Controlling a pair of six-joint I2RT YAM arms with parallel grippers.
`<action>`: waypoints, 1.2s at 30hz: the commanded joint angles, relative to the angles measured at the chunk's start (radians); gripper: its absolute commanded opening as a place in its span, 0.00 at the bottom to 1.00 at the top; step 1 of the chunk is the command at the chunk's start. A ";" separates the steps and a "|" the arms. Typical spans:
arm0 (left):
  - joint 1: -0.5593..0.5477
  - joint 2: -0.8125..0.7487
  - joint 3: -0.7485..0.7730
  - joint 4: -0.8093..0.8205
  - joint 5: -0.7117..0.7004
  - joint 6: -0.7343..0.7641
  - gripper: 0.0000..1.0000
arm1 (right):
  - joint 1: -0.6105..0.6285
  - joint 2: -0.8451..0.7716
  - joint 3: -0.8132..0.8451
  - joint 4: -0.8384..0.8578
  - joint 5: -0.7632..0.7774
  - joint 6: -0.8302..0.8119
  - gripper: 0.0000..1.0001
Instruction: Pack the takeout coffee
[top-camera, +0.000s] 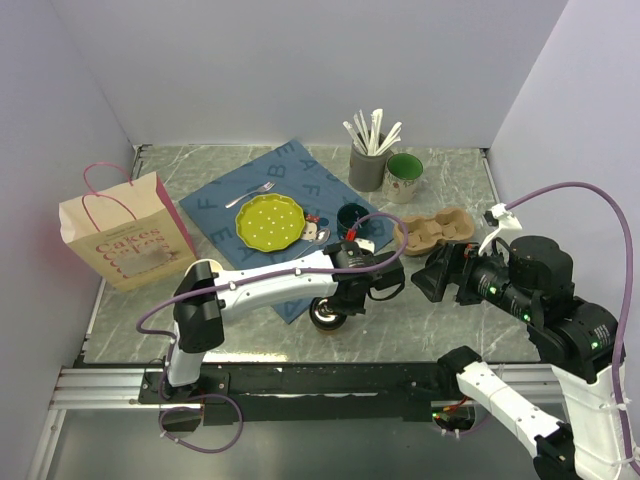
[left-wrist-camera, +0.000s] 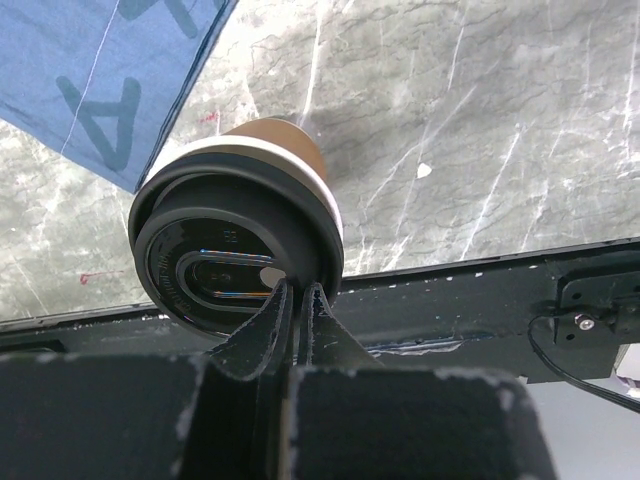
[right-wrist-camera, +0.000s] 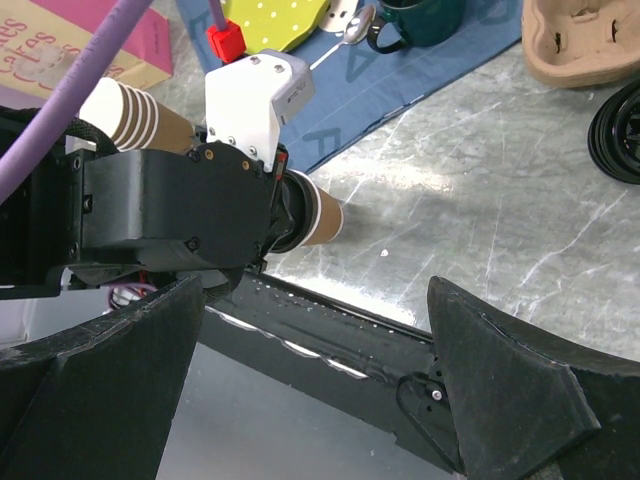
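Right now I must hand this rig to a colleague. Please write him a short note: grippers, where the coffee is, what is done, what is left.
Left gripper: shut, seemingly pressing on the lid of the cup.
Right gripper: open, empty, close beside the left one.
Cup: lid on, upright, near the front edge of the table, off the cloth.
Done: lid put on the cup.
Left: pack it. It is neither in the bag nor in the tray.
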 joint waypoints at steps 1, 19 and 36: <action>0.004 -0.011 0.001 0.034 0.000 0.017 0.03 | 0.006 -0.010 0.044 0.039 0.009 -0.008 1.00; 0.004 0.017 0.014 -0.018 -0.006 0.018 0.04 | 0.006 -0.036 0.035 0.027 0.015 0.019 1.00; 0.004 0.053 0.121 -0.083 -0.009 0.041 0.08 | 0.006 -0.028 0.032 0.036 0.014 0.014 1.00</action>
